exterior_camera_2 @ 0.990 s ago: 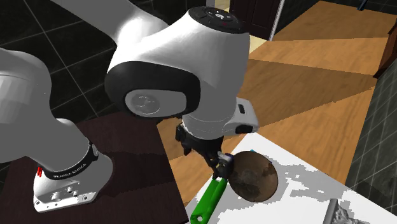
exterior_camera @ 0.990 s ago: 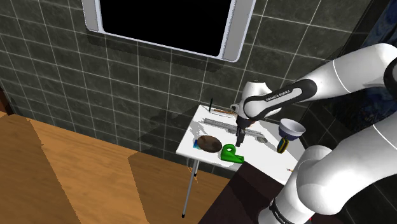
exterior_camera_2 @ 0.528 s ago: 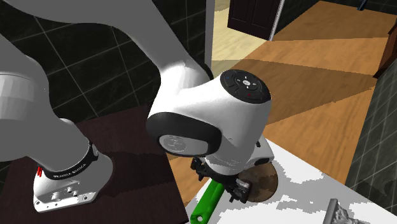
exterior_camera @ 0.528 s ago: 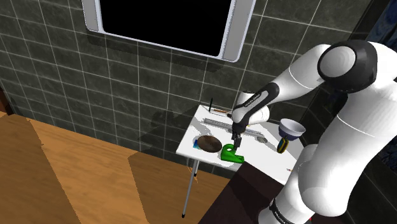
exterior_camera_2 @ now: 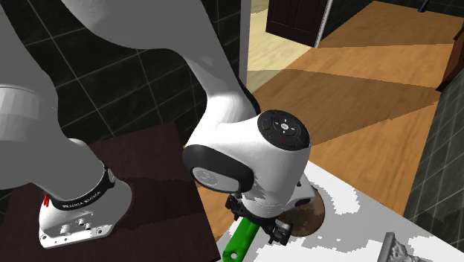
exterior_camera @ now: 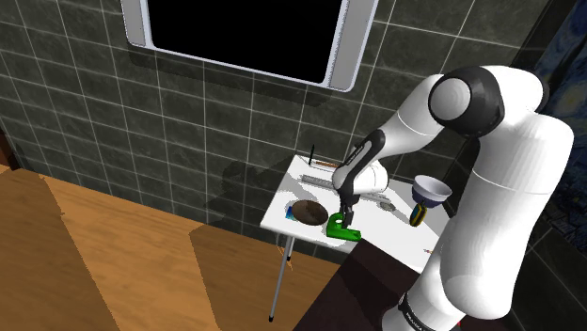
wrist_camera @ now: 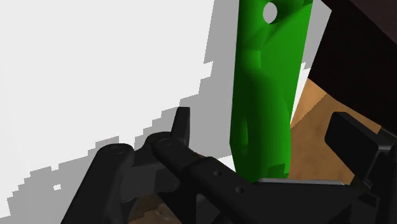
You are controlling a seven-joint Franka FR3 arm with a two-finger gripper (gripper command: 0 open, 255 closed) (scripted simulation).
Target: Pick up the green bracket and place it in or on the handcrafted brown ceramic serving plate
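On the white table I see the brown plate. Just beside it, toward the shoulder view's right, the green bracket lies near the table's edge. My gripper hangs right over it with its fingers spread wide. The bracket sits between them, untouched by either.

Looks like a room in a house, maybe a bathroom: dark tiled walls, wood plank floor, dark door further back.
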